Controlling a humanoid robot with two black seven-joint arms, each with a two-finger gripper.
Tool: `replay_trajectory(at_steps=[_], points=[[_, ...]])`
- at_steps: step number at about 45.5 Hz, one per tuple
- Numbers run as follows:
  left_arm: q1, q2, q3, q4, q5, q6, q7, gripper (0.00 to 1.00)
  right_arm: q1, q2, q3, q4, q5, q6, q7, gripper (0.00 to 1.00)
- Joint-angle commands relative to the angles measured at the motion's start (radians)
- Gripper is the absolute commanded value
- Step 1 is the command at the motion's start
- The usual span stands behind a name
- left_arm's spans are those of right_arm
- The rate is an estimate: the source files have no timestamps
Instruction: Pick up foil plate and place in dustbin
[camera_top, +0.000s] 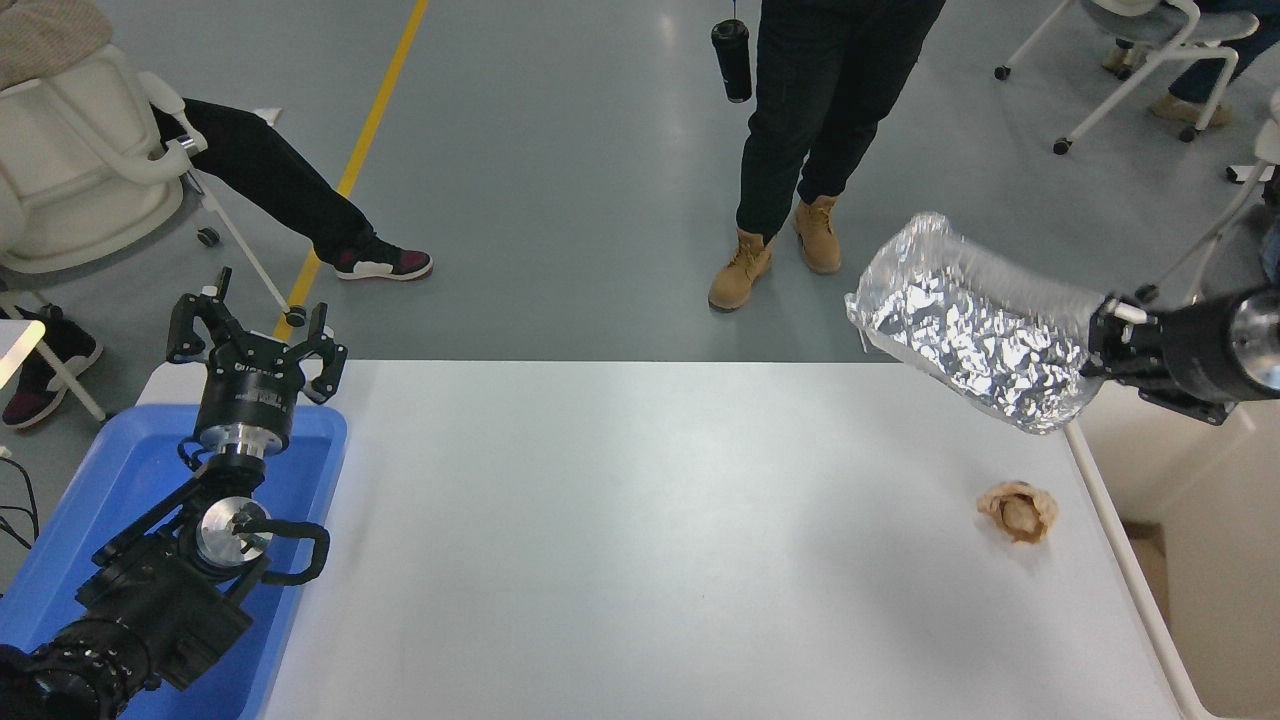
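The crinkled silver foil plate hangs in the air over the table's far right corner, tilted with its inside facing me. My right gripper is shut on the plate's right end, coming in from the right edge. The cream dustbin stands beside the table's right side, just below and to the right of the held plate; its far rim is hidden behind the plate and arm. My left gripper is parked open at the far left, above the blue tray.
A small crumpled brown paper wad lies on the white table near its right edge. A shallow blue tray sits under the left arm. A person in tan boots stands beyond the table; chairs surround.
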Motion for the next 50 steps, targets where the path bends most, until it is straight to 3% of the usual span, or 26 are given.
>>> replay_trajectory(at_steps=[1,16,25,50], points=[[-0.001,0.000,0.000,0.001,0.000,0.000,-0.002,0.99,0.152,-0.001,-0.070,0.003,0.000,0.060,0.000,0.00],[-0.001,0.000,0.000,0.001,0.000,0.000,0.000,0.99,0.144,-0.003,-0.093,-0.014,-0.002,0.047,0.000,0.00],[0.001,0.000,0.000,0.001,0.000,0.000,0.000,0.99,0.006,-0.007,-0.096,-0.172,0.018,0.014,-0.002,0.00],[0.001,0.000,0.000,0.001,0.000,0.000,-0.002,0.99,-0.609,-0.035,0.098,-0.578,0.184,-0.397,-0.002,0.00]])
